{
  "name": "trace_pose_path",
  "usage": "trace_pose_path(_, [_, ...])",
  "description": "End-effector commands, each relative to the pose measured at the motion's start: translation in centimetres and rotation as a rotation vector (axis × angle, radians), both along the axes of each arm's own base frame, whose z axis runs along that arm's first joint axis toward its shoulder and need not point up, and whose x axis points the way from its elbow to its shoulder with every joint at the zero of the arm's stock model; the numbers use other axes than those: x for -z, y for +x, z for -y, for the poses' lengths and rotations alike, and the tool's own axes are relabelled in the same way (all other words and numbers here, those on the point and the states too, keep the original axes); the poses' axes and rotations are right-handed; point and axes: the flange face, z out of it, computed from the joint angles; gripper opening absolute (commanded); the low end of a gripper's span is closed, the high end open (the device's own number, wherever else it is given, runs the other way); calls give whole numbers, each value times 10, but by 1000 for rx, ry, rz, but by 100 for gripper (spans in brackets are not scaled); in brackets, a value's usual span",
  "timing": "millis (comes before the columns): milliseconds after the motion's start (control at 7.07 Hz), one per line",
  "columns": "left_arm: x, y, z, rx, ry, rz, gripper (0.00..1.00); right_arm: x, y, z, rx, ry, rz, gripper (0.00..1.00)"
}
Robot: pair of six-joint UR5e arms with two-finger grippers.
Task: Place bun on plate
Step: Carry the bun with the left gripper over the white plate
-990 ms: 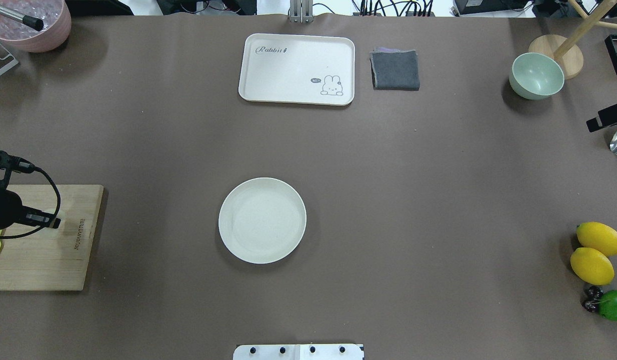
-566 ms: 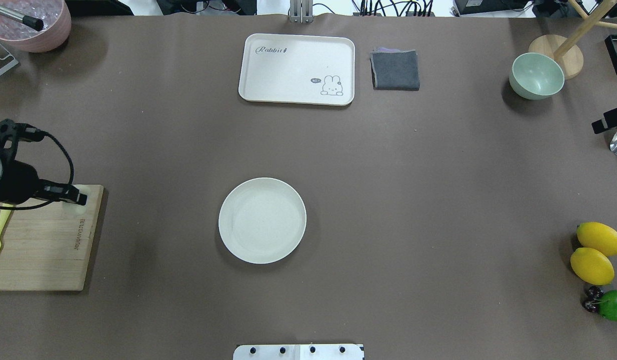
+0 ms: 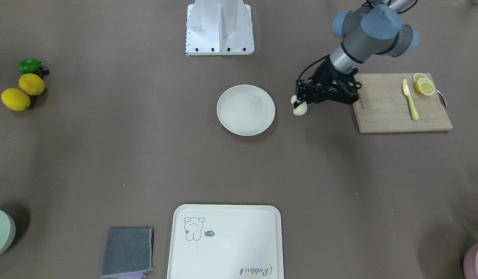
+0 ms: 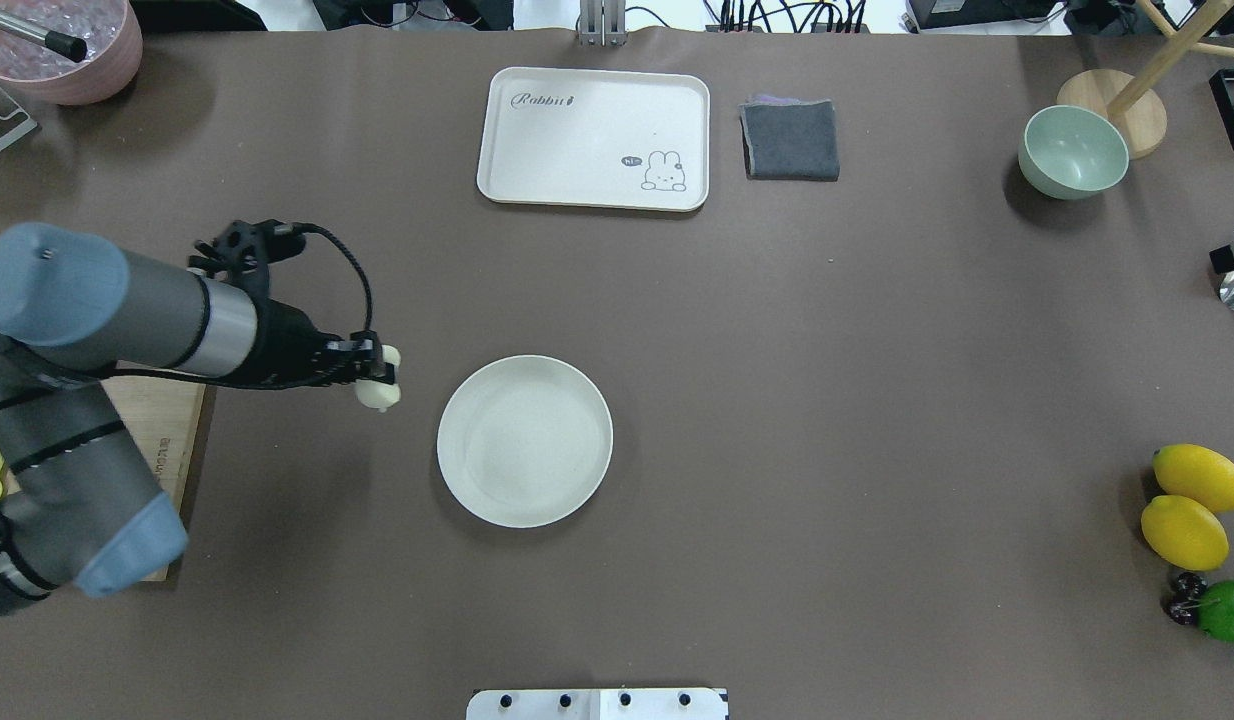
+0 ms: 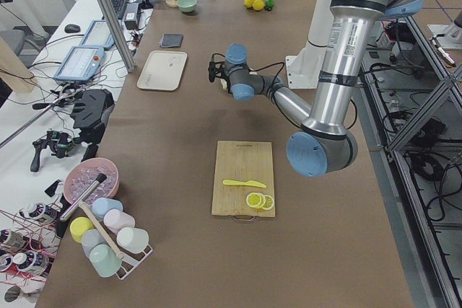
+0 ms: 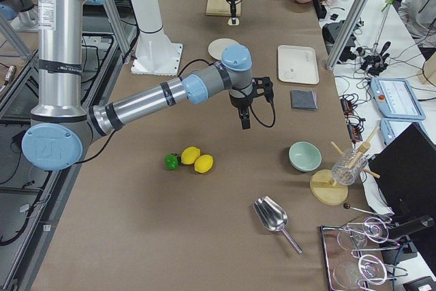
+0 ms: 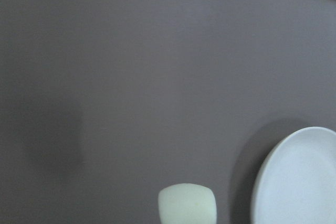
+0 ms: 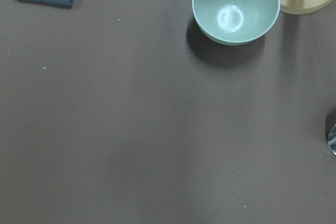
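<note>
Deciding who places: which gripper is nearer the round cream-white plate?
Left. The left gripper, holding the small pale bun, hovers just beside the plate; the right gripper hangs far off near the pale green bowl.

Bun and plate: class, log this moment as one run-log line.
left claw: shut on bun | bun: held, short of plate | plate: empty

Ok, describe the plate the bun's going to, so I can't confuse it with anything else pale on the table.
On the brown table, look near the middle, just beside the left hand holding the bun. The plate is the round, shallow, cream-white dish there: plain and empty, unlike the rectangular rabbit-print tray at the far edge.
</note>
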Motion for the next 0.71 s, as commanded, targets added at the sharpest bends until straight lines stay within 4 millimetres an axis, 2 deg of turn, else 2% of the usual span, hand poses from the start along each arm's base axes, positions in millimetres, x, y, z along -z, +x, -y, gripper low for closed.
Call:
trace_pose_path(0, [44, 83, -30, 54, -21, -25, 24, -1, 13, -3, -19, -8, 18, 100])
trace_pose_path(141, [40, 103, -48, 46, -13, -11, 32, -5, 15, -7, -17, -13, 23, 100])
trace_pose_path(283, [38, 116, -48, 60, -5, 3, 82, -16, 19, -15, 21, 14, 7, 100])
trace_pose_path(424, [37, 118, -47, 62, -6, 6, 97, -27, 25, -22, 38, 20, -6, 100])
trace_pose_path(566, [39, 117, -47, 62, -5, 2, 98, -30, 29, -24, 31, 16, -8, 100])
